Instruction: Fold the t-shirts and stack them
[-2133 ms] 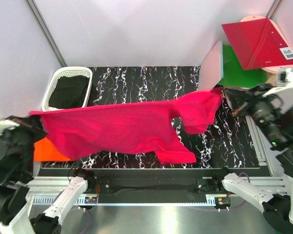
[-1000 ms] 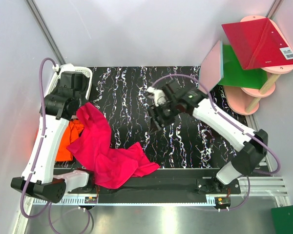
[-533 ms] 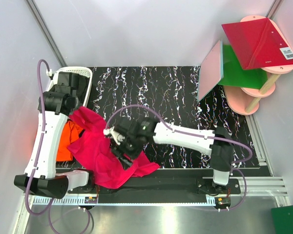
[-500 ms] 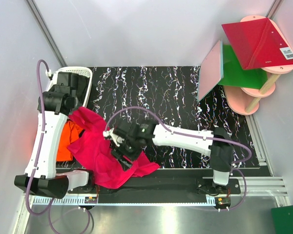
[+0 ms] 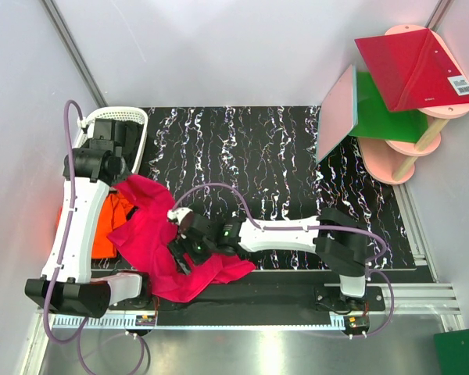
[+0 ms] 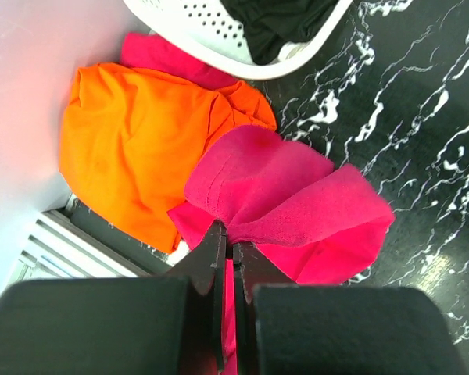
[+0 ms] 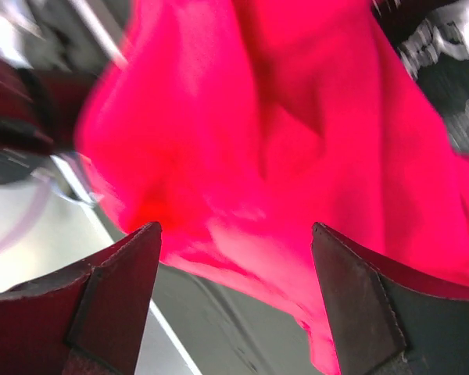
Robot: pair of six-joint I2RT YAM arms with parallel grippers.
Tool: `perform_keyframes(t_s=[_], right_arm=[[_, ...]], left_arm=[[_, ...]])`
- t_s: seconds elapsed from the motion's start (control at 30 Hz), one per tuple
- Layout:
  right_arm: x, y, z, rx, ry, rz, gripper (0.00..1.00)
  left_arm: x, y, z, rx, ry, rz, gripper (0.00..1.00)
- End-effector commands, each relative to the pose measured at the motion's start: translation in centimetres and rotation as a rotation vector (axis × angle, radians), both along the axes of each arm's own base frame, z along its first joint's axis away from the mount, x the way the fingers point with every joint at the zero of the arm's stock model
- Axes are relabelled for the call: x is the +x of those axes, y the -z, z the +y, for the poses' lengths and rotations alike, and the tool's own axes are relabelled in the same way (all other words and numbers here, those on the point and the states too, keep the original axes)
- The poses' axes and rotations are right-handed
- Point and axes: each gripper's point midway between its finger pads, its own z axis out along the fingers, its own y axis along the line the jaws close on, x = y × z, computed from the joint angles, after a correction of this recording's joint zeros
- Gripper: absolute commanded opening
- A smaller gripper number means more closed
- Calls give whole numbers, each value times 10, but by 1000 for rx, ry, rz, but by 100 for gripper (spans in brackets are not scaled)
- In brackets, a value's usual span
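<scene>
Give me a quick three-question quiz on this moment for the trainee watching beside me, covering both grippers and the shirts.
1. True or false: the left gripper is shut on the pink t-shirt.
2. Where is the orange t-shirt? A: lying next to the white basket. B: inside that basket. C: clamped in the left gripper.
3. Fill in: the right gripper hangs over the pink t-shirt with its jaws ____.
Key: 1 true; 2 A; 3 open.
</scene>
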Motion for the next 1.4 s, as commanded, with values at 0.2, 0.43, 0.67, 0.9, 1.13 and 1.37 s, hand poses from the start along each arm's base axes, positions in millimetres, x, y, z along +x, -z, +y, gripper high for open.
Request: perform_keyframes(t_s=[0.2, 0.43, 0.67, 0.9, 1.13, 1.37], right_arm=[[12, -50, 62, 256, 17, 112, 85], [13, -10, 66, 186, 30, 132, 83], [15, 15, 67, 129, 63, 158, 65], [18, -23, 58, 135, 34, 99, 0], [85, -172, -36, 183, 277, -267, 0], [161, -322, -184, 165, 683, -684, 0]], left_arm=[[0, 0, 2, 8, 22, -25, 0], [3, 1, 2, 20, 35, -20, 0], [3, 5, 5, 34, 37, -9, 0], [1, 7, 4, 25, 37, -10, 0], [-3, 10, -2, -20, 35, -27, 0], [3, -16, -8, -63, 36, -123, 0]])
